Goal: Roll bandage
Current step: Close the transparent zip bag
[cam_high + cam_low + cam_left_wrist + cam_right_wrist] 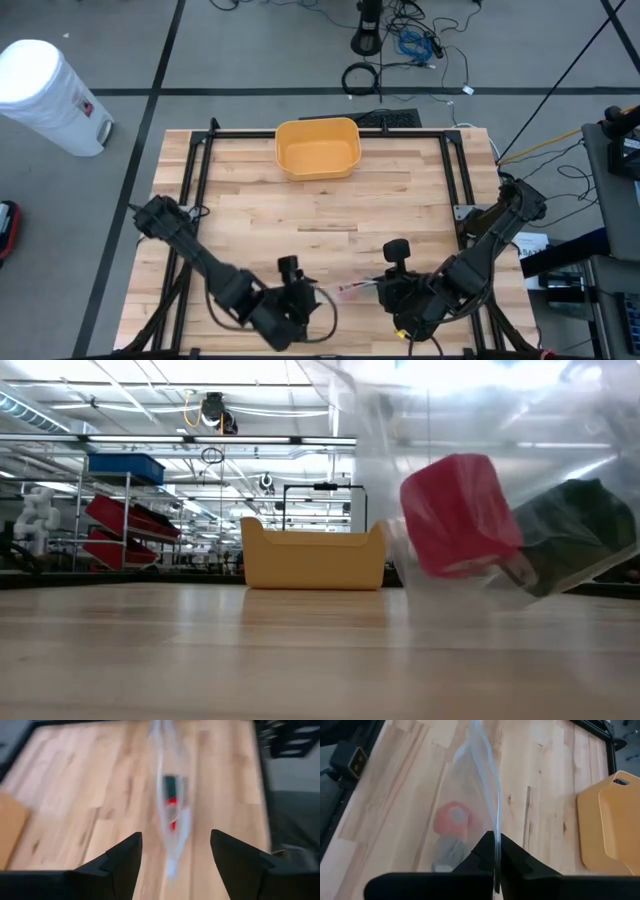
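Observation:
A clear plastic bag (350,292) hangs between my two grippers near the table's front edge. Inside it are a red roll (460,515) and a dark green roll (575,530). My right gripper (496,840) is shut on the bag's edge. My left gripper (175,855) stands open, and the near end of the bag (171,820) lies edge-on ahead in the gap between its fingers, touching neither finger. In the high view the left gripper (300,300) is to the left of the bag and the right gripper (385,290) to its right. My right gripper pinches the bag's thin upper edge (495,827) between its two fingers, slanting down from the table's near right. The film runs on ahead of the fingers, and the red roll (451,820) and the dark roll (447,852) sag in the bag below the edge.
A yellow bin (318,147) stands at the middle of the table's far edge, also in the low view (312,555). Black frame rails (200,170) run along the table's sides. Bare wood lies between the bin and the grippers.

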